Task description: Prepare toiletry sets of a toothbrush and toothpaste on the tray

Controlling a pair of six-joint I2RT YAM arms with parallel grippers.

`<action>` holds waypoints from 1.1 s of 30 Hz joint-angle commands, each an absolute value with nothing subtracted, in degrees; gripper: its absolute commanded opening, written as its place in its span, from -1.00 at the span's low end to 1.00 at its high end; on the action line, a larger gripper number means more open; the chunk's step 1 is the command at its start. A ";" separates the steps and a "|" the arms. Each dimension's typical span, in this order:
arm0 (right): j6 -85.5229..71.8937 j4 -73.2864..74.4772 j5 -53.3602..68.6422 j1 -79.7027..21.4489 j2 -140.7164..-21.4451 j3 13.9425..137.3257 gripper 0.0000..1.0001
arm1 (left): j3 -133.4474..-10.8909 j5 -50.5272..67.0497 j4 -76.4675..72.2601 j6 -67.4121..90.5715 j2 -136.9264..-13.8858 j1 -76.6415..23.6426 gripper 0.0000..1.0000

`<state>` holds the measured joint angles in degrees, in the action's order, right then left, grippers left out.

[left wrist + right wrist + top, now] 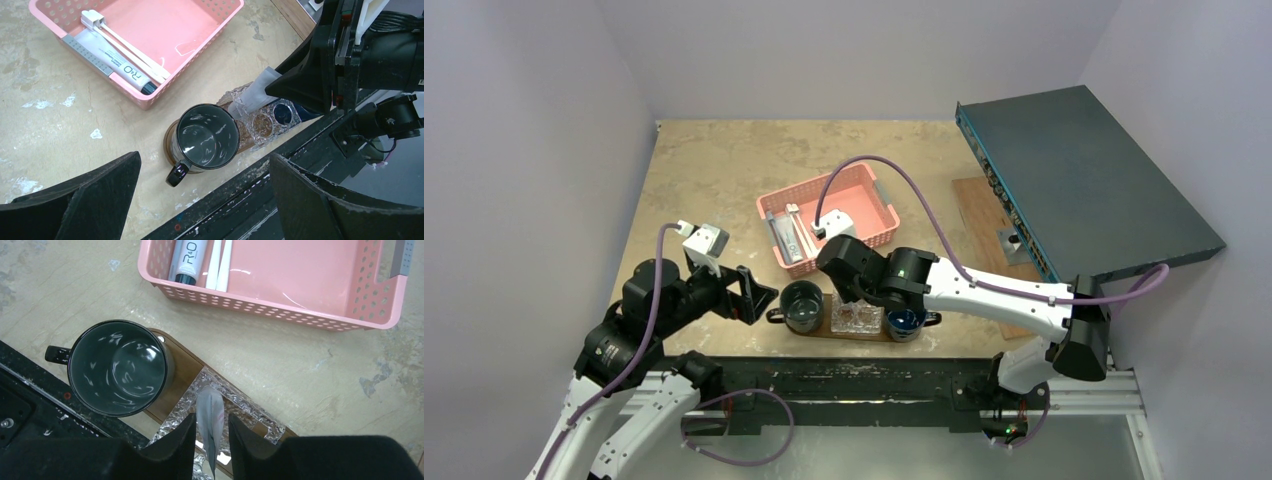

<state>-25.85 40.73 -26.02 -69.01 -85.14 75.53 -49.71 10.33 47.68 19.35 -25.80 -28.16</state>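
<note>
We judge the task barely begun. The tray (182, 370) carries a dark mug (117, 367) at its 9 o'clock end, a cut-glass holder (240, 400) in the middle and a blue mug (906, 322) at its 3 o'clock end. The dark mug is empty.

The right gripper (211, 419) hangs over the glass holder. A small pale tube (209, 405) stands upright between its fingers, with its lower end down in the holder. The fingers are opening to let the tube go.

At 12 o'clock from the tray, the pink basket (300, 319) holds two white toothbrushes (130, 47) and a larger tube (122, 67), side by side. We see no brush on the tray, so pairing is all left.

The left gripper (764, 295) waits at 9 o'clock of the tray, fingers spread wide and holding nothing.
</note>
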 commanded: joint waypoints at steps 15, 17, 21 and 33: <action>-20.74 41.22 -29.00 -69.25 -88.19 88.17 -0.12 | -49.31 9.71 46.54 19.08 -26.84 -27.95 1.00; -19.72 42.00 -28.94 -69.11 -90.36 91.04 -0.10 | -49.38 8.94 46.68 19.07 -27.18 -27.91 1.00; -17.16 41.99 -26.98 -67.57 -94.40 96.38 -0.08 | -49.48 8.03 46.87 18.99 -27.96 -27.94 1.00; -14.52 38.70 -11.96 -58.19 -106.97 105.74 -0.07 | -48.89 7.96 45.45 18.40 -29.42 -27.95 1.00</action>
